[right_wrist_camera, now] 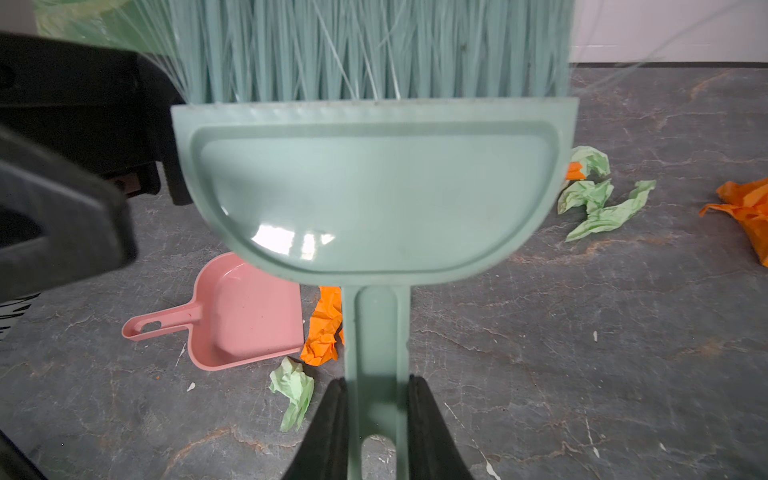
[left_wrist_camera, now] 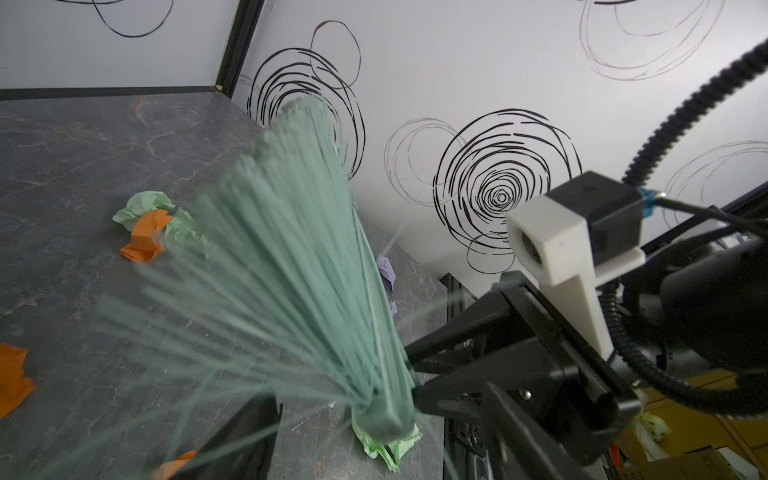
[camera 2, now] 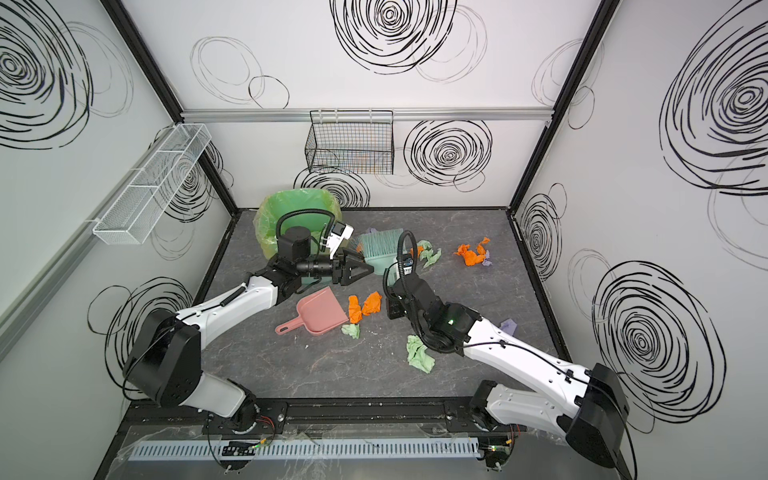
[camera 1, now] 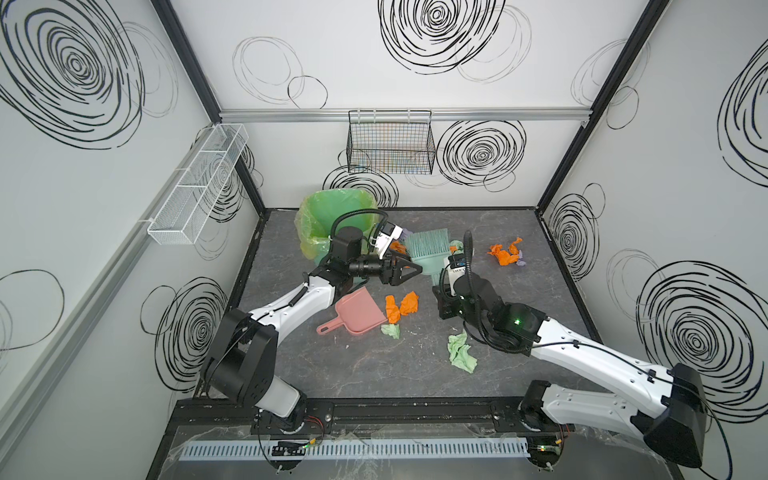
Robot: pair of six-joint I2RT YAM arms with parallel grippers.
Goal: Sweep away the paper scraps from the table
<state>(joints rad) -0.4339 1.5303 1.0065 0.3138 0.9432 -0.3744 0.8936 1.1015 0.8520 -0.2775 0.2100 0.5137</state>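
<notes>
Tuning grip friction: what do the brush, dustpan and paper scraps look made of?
The brush: glossy moulded mint plastic, window glare on head; fine synthetic-looking bristles. The dustpan: smooth pink plastic, probably. The paper scraps: matte crumpled paper, sharp creases.

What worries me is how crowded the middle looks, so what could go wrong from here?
1. The open left gripper sits close beside the head of the brush, which the right gripper holds by its handle; a bump could twist the brush in that grip.
2. The orange paper scraps lie at the mouth of the dustpan, which nothing holds; a sweep may well push the pan away or scatter them.
</notes>
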